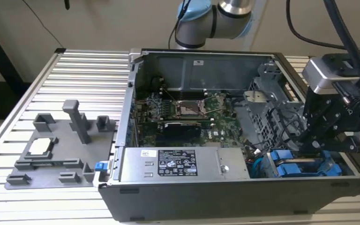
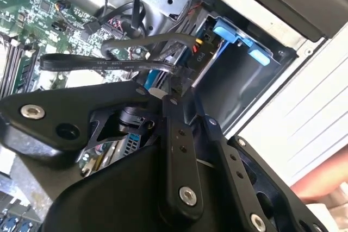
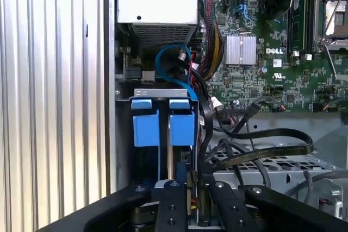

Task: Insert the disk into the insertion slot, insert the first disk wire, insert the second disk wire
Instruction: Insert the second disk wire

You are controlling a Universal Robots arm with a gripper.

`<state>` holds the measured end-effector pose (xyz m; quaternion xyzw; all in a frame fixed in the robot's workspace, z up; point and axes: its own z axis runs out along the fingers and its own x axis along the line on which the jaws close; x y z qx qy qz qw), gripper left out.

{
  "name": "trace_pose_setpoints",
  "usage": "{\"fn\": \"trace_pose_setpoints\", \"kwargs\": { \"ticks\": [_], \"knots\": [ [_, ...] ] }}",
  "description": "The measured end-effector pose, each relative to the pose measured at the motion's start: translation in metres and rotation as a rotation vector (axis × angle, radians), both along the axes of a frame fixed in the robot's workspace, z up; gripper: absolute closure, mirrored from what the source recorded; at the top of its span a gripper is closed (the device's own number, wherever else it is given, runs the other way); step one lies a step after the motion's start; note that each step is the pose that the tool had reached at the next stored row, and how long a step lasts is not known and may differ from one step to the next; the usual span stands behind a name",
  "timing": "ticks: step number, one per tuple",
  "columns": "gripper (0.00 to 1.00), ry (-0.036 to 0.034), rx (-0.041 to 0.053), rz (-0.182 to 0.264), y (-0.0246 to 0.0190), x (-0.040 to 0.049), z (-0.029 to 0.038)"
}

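The disk (image 3: 174, 123), one of two blue-framed carriers, sits in the insertion slot (image 3: 163, 95) of an open computer case (image 1: 230, 187); the gripper (image 3: 191, 188) hangs above, fingers narrowed around one black wire (image 3: 261, 153).

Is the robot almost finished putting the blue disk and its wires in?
The disk already looks pushed into the insertion slot: its blue tabs sit in the grey cage. The gripper is right at its end, among the black wires. Whether either disk wire is plugged in, I cannot tell, so the wire steps may remain.
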<state>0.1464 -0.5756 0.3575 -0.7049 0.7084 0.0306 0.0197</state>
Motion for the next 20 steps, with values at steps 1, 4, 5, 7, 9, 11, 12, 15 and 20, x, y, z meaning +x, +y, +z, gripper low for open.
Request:
{"fn": "trace_pose_setpoints", "kwargs": {
  "ticks": [1,4,5,7,9,11,12,15,20],
  "knots": [
    [0.76,0.0000,-0.0001,0.000,0.0000,0.0000,0.0029],
    [0.76,0.0000,0.0001,-0.001,0.0000,0.0000,0.0111],
    [0.76,0.0000,0.0000,-0.001,0.0000,0.0000,0.0136],
    [0.76,-0.0001,0.0000,-0.001,0.0000,0.0000,0.0191],
    [0.76,0.0000,0.0000,-0.001,0.0000,0.0000,0.0250],
    [0.76,0.0000,0.0000,-0.002,0.0000,0.0000,0.0306],
    [0.76,0.0000,0.0001,-0.002,0.0000,0.0000,0.0328],
    [0.76,0.0000,0.0001,-0.002,0.0000,0.0000,0.0355],
    [0.76,-0.0001,0.0001,-0.002,0.0000,0.0000,0.0359]
  ]
}}
